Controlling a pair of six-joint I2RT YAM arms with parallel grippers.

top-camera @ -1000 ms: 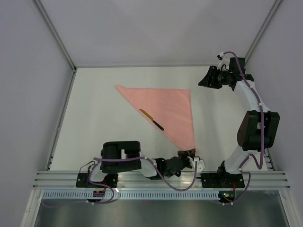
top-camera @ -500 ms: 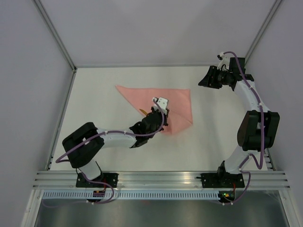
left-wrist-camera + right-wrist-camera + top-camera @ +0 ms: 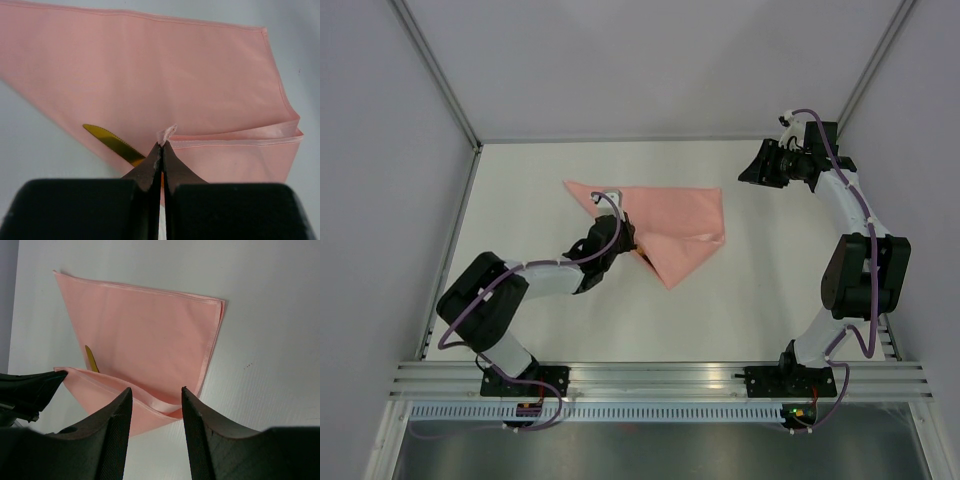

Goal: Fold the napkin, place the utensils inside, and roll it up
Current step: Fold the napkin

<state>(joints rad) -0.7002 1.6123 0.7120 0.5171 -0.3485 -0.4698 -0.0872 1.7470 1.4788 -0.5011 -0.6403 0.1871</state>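
The napkin [image 3: 675, 215] is folded, the utensil [image 3: 112, 142] partly covered; left gripper [image 3: 161, 146] pinches its corner, right gripper [image 3: 756, 170] open, empty, at two o'clock; rolling remains.

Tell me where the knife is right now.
In the left wrist view, the knife lies on the napkin near its lower-left edge, just left of the left hand pinching a napkin corner; its handle is hidden.

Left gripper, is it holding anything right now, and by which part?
The left gripper is shut on the napkin, pinching the very tip of its folded-over corner. The right gripper is open and holds nothing.
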